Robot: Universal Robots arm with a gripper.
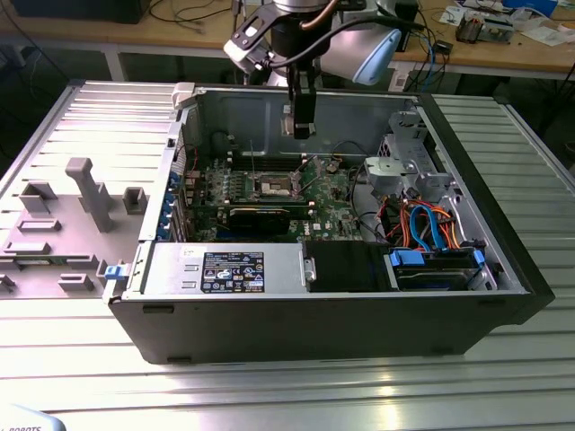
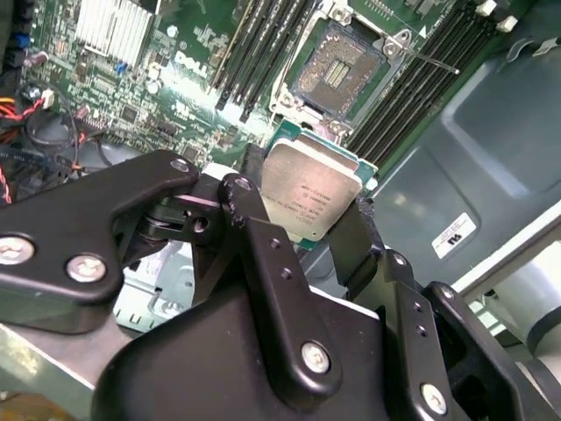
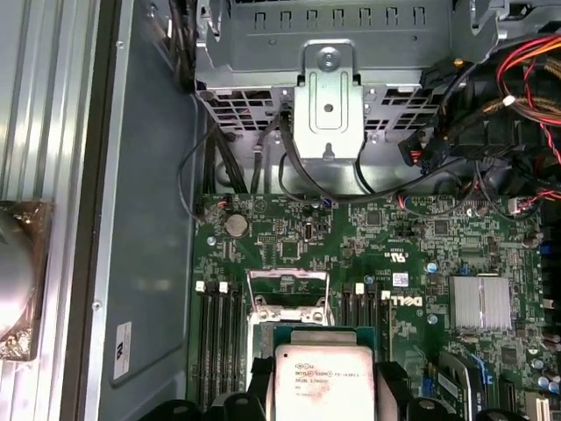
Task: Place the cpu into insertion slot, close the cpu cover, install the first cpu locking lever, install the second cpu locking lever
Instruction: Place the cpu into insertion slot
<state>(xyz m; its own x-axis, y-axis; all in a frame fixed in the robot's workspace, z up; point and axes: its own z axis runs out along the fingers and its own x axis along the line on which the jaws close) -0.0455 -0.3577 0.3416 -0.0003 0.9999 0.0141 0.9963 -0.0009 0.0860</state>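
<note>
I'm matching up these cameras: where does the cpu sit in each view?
Exterior view: at the claw, over the motherboard.
First wrist view: the cpu, silver top showing, over the motherboard.
Second wrist view: the cpu, near the insertion slot.
Shared landmark: the green motherboard.

Over the insertion slot the open case gives a clear column of air, and there the gripper hangs clamped on the cpu (well above the board). Close around the slot stand memory slots on two sides, the swung-up cpu cover at one edge, and the long black expansion card in front. To the exterior view's right, the drive cage and a tangle of cables crowd the way.
</note>
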